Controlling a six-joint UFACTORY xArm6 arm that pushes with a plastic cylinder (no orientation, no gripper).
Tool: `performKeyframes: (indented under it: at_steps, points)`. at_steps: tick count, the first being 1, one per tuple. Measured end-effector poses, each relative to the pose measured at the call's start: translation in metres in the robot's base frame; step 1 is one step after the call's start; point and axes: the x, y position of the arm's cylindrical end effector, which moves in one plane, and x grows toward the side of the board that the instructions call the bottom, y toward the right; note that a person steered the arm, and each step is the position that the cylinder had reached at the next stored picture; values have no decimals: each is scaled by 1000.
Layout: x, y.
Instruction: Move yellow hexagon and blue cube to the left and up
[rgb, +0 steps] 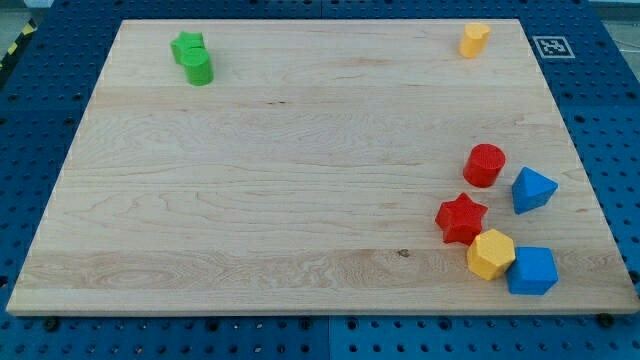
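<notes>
yellow hexagon (491, 254) touches blue cube (531, 271), view's bottom right | no long axis | my tip unseen

Bright, even light; soft short shadows; sharp focus; no glare.

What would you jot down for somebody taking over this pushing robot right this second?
My tip: not in the picture, so its place relative to the blocks is unknown.
Yellow hexagon and blue cube: touching, at the board's bottom right corner in the view, the red star against the hexagon's upper left.
Done: nothing visible; both sit far right and low.
Left: push both left and up. I would probably steer around the red star and red cylinder.
</notes>
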Motion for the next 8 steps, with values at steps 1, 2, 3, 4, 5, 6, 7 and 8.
performKeyframes:
  at_steps: [1, 2, 3, 4, 5, 6, 7, 8]
  points:
    - [0, -19]
    - [0, -44]
    - [-1, -76]
    - [0, -133]
    - [-1, -176]
    - [-1, -176]
    - [-29, -176]
    - [-57, -180]
